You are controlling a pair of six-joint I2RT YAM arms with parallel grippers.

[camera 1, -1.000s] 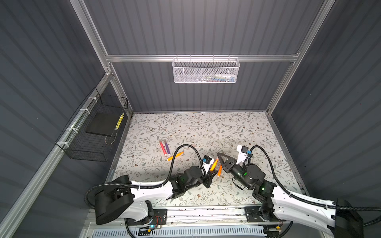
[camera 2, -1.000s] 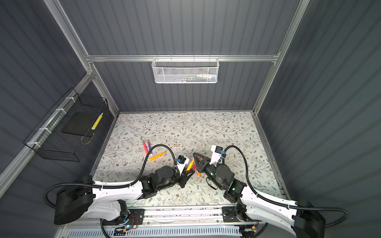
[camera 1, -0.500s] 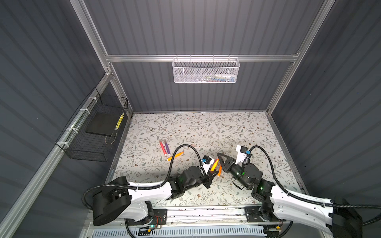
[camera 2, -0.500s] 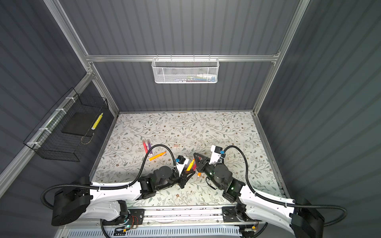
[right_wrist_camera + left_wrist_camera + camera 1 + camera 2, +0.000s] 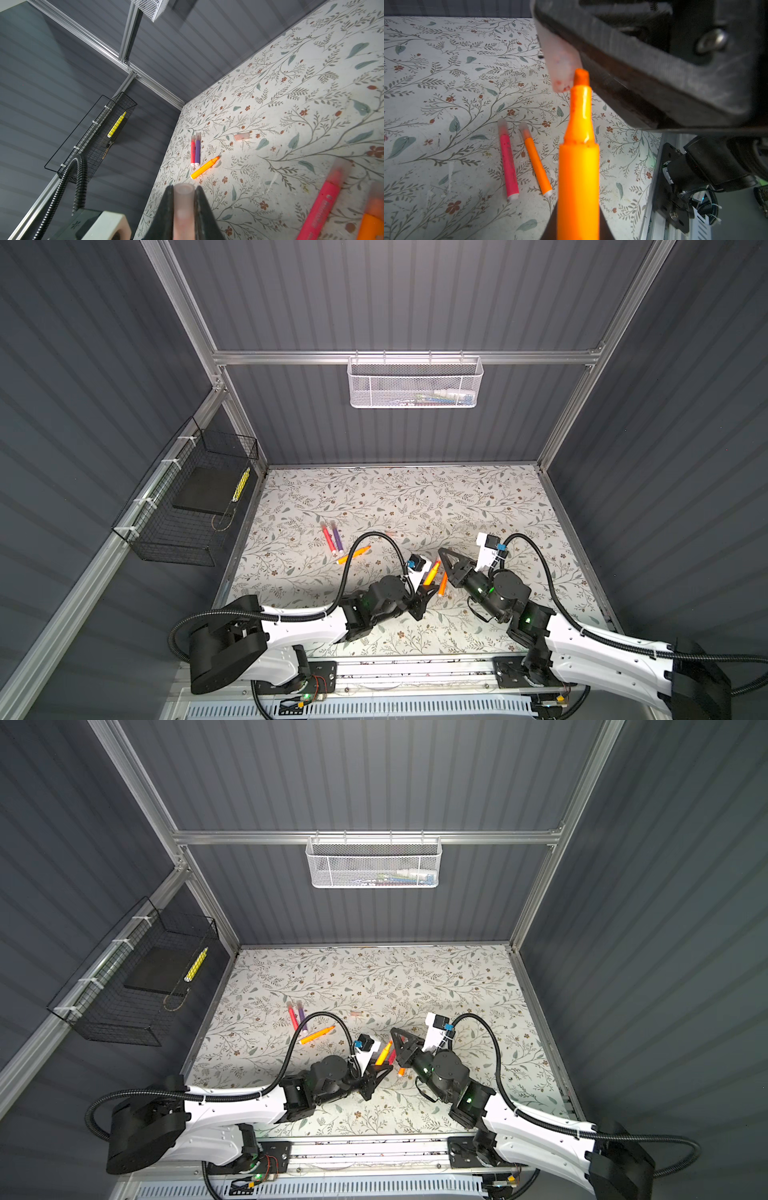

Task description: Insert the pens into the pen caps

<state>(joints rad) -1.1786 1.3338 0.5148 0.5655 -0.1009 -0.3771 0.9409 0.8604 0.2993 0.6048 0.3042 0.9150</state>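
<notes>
Orange pen [image 5: 578, 166] tip nr held cap [image 5: 560, 60]

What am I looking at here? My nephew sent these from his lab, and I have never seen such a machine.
Two robot arms work over a floral table. Two pictures look down from above, almost alike; the other two come from a camera on each arm's wrist. The left end effector is shut on a bare orange pen; the right end effector is shut on a translucent pen cap. In the left wrist view the pen's tip is beside that cap, not inside it. On the table lie a capped pink pen and purple pen side by side, an uncapped orange pen, a loose cap and, nearer the arms, a second pink pen and a capped orange pen.
</notes>
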